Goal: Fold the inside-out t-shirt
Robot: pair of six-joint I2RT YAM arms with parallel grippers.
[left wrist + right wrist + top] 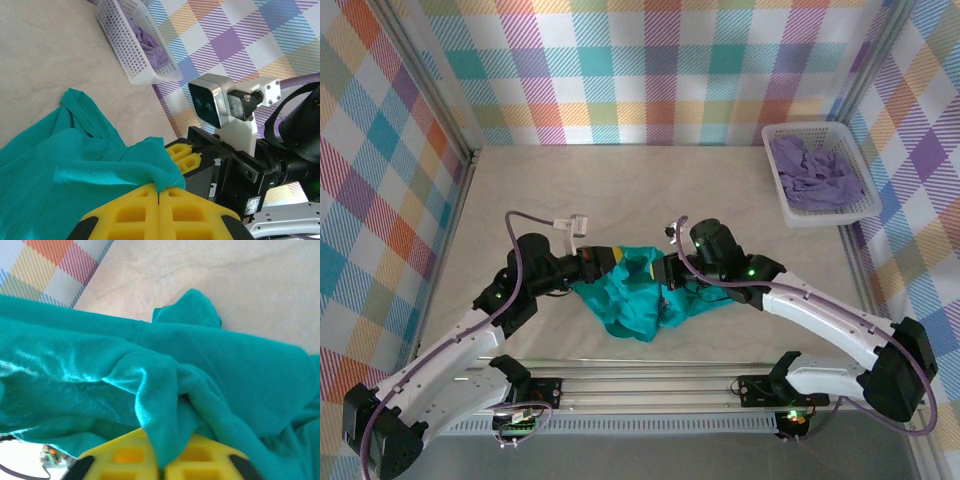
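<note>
Shirt [638,300] is bunched into a teal heap near the middle of the table [620,190], only slightly toward the front edge, right between the two arms. Its top edge is held up at the grippers, and the rest is draped down to a point toward 6 o'clock.

The left gripper [616,257] is parked at about 11 o'clock on the cloth and the right gripper [650,269] at about 1 o'clock. The two are brought in close, nearly tip to tip.

In the left wrist view the yellow fingers [130,210] are pressed flat together with a fold of the shirt's edge pinched at the tips, so that pincer is clamped onto the fabric. The other arm's yellow pads can be spotted just beside the pinch, at about 1 o'clock from it.

In the right wrist view a ridge of teal cloth is caught in the seam between that gripper's fingers [205,460], with barely any gap left, so the shirt is gripped there too.

A white basket [820,215] is tucked into the far corner at 2 o'clock, well apart from the shirt, with a purple garment [815,175] piled in it.
</note>
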